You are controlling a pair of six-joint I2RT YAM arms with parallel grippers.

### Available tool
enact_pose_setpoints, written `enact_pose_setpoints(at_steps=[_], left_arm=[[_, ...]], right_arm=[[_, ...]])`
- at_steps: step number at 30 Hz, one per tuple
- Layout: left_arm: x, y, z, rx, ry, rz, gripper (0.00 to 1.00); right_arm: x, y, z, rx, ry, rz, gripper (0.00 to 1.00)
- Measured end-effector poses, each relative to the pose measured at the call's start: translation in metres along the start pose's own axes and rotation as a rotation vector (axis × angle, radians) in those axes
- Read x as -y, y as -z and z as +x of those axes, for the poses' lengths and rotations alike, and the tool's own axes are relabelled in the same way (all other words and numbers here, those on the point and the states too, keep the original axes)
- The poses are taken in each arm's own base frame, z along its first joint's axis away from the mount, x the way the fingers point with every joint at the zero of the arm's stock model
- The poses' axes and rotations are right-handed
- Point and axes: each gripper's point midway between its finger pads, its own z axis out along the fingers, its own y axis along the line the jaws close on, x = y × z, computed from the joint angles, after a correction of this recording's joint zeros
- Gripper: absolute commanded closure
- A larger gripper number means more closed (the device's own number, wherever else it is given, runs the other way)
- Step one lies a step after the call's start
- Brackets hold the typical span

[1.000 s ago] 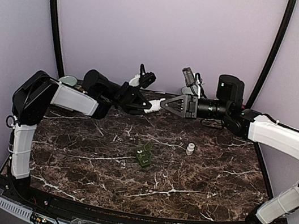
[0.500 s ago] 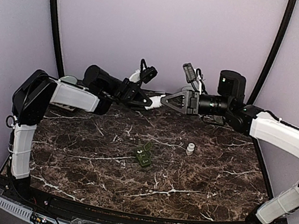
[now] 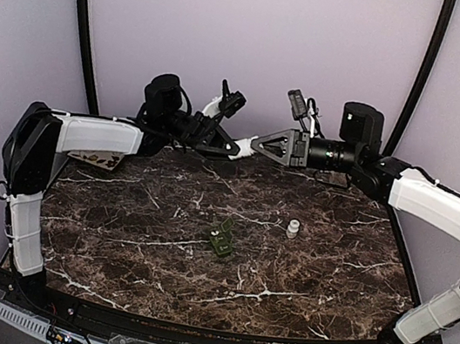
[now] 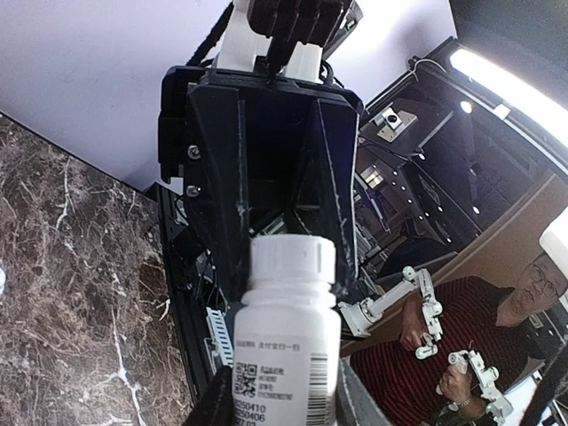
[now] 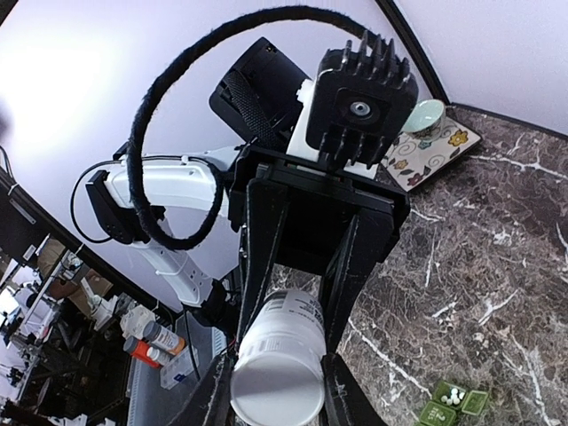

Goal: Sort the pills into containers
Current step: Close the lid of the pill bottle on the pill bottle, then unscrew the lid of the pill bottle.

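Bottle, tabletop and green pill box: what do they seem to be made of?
Bottle: likely plastic, smooth opaque white, printed label. Tabletop: dark marble look, white veins, slight sheen; stone or laminate, unclear. Pill box: probably plastic, dark green, matte.

Top external view: even, diffuse illumination, with modest sharpness around the white bottle [image 3: 240, 149]. Left wrist view: a strip light [image 4: 506, 75] glares above and right of the bottle, and straight lines bow toward the edges. Right wrist view: the bottle's near end is overexposed, and the wall [image 5: 98, 80] above-left is washed out.
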Motion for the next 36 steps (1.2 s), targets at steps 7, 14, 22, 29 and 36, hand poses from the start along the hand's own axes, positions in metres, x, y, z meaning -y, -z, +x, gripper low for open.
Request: enact_pose_setpoints(at_steps=[7, 14, 22, 29, 36], left_arm=[[0.004, -0.002, -0.019, 0.063, -0.074, -0.084, 1.00], [-0.001, -0.001, -0.029, 0.090, -0.124, -0.154, 1.00], [-0.005, -0.002, -0.030, 0.078, -0.158, -0.237, 1.00], [-0.015, -0.009, -0.022, 0.047, -0.215, -0.436, 1.00], [-0.027, -0.006, -0.011, -0.007, -0.281, -0.668, 1.00]], right_arm=[[0.001, 0.002, -0.017, 0.072, -0.001, 0.036, 0.80], [0.009, 0.000, -0.027, 0.122, -0.024, 0.063, 0.80], [0.010, -0.001, -0.035, 0.136, -0.059, 0.071, 0.81], [0.018, -0.004, -0.033, 0.114, -0.140, 0.086, 0.83], [0.026, -0.007, -0.021, 0.048, -0.221, 0.118, 0.83]])
